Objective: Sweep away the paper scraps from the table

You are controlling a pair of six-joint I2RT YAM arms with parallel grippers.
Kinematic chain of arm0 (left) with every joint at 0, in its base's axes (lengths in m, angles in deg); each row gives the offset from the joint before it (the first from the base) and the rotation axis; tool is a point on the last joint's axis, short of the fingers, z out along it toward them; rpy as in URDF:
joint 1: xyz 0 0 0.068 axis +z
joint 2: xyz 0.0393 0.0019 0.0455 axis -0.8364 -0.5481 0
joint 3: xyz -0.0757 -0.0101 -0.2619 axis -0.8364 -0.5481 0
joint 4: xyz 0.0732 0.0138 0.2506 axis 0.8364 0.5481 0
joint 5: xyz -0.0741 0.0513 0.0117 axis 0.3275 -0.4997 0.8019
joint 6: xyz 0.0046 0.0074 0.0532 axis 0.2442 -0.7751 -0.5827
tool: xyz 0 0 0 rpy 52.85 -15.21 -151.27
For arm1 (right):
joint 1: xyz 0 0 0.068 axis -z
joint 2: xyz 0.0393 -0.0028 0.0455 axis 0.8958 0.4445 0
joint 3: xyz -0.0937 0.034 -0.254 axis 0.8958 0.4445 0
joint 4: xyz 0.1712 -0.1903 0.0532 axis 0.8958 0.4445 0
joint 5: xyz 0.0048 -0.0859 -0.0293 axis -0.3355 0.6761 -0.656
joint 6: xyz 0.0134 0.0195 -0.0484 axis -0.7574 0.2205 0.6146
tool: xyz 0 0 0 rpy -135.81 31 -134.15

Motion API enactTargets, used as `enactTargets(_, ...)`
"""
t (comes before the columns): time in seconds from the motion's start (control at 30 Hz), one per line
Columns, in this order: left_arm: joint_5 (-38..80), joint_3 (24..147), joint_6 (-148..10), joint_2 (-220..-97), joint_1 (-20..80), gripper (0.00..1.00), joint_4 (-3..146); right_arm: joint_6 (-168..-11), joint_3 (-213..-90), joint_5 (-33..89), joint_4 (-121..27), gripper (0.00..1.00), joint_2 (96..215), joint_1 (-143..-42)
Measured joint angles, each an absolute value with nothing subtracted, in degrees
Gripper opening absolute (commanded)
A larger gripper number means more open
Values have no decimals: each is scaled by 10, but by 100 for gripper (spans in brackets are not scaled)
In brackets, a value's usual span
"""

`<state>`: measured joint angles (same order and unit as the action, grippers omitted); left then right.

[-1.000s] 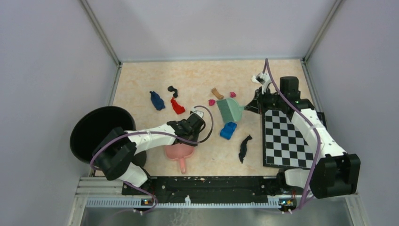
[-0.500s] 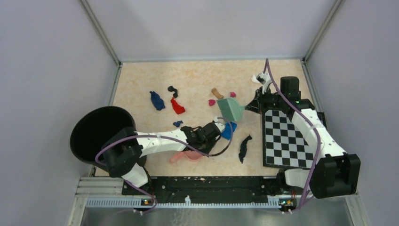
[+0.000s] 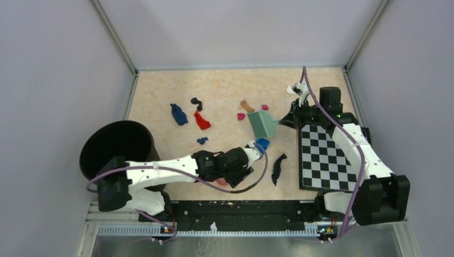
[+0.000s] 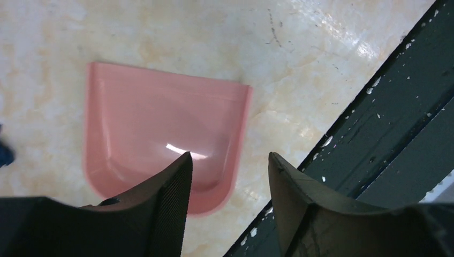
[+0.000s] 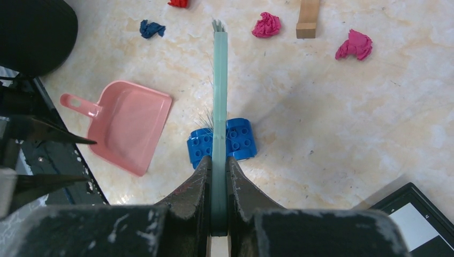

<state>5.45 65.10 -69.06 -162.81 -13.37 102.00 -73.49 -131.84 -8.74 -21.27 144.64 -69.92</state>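
Sweep looks barely begun: paper scraps (image 3: pixel 179 114) lie scattered over the desk (image 3: pixel 160 91), none in the pink dustpan (image 4: pixel 144 118).
Grip: left hand (image 4: pixel 229 160) part open, empty, above it; right hand (image 5: pixel 218 160) clamped on green brush (image 5: pixel 219 80).

dustpan (image 4: pixel 160 123) — glossy plastic | table (image 4: pixel 160 32) — smooth, marbled, faint sheen | paper scraps (image 5: pixel 266 24): wrinkly, matt

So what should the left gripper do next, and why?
Probably lower and close on the dustpan. The left gripper hangs open over it, holding nothing, while the right gripper already grips the brush, and scraps lie unswept on the table.
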Motion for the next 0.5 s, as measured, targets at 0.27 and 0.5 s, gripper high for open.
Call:
enactTargets(0.27, -14, 641, -697, -1524, -133, 78, 1086, -725, -1318, -92, -212, 0, 1447, -699)
enactTargets(0.5, -36, 678, -713, -1587, -115, 80, 1174, -720, -1318, -101, -207, 0, 1447, -699)
